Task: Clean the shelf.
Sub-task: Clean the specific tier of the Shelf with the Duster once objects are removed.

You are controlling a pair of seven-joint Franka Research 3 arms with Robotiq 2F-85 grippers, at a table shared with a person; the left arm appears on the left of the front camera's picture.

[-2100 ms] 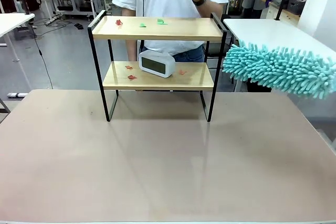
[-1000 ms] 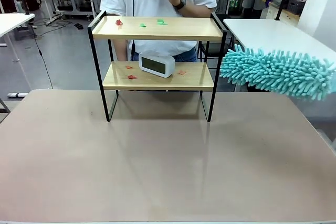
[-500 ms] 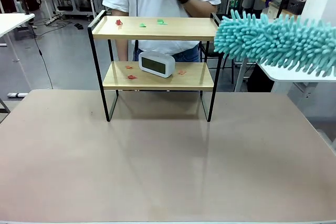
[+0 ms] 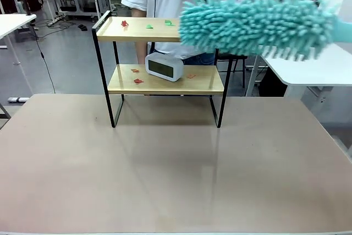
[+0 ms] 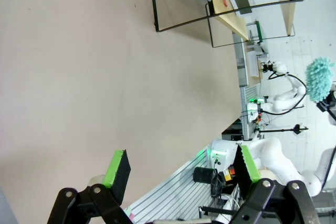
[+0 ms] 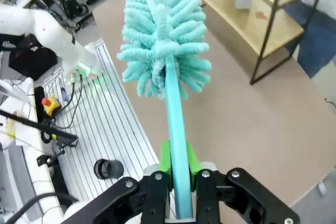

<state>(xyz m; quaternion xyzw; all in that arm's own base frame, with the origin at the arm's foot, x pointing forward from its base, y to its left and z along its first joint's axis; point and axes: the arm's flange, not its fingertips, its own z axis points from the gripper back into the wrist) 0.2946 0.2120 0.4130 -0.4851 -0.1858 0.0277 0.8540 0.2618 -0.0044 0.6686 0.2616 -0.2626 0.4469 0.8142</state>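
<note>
Your right tool (image 6: 177, 169) is pinching the handle of a teal duster (image 4: 253, 23). Its fluffy head is lying crosswise at top-board height, hiding the right end of the shelf (image 4: 203, 83). The shelf is standing upright at the far side of the surface (image 4: 165, 163), its long axis running left to right and its open front facing the robot. Your left tool (image 5: 181, 169) is hanging spread wide above the surface.

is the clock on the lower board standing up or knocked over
Standing up: the white clock rests on its base on the lower board of the shelf, display facing the camera, red scraps beside it.
</note>
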